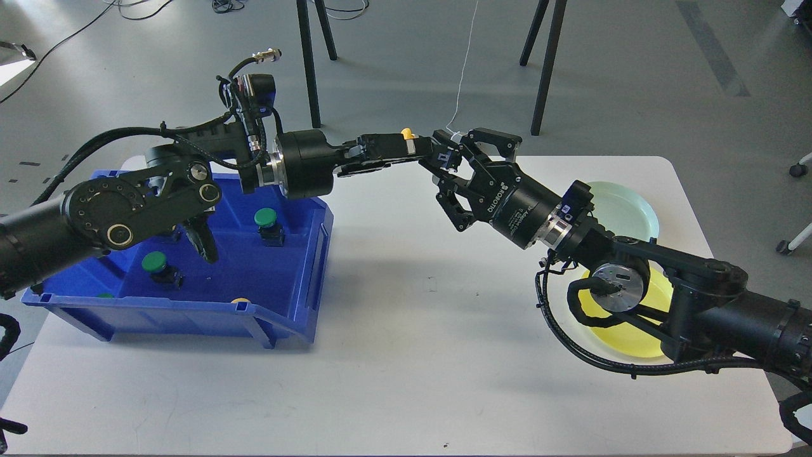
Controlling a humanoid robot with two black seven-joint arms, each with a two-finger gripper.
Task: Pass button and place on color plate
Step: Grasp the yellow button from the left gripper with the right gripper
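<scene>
Handover above a white counter (412, 330): the left gripper (415, 152), its fingers narrowed on a yellow button (407, 134), reaches toward the right gripper (453, 174), whose fingers are spread wide around the left fingertips without closing on the button. Both meet in mid-air over the counter's far middle. At left, a blue bin (298, 279) holds two green buttons (266, 218) (154, 261). At right, a pale green plate (625, 212) and a yellow plate (634, 339) sit partly hidden behind the right arm.

Yellow plate (634, 336) largely hidden behind the right arm, yellow button (407, 134) mostly covered — only its cap shows
</scene>
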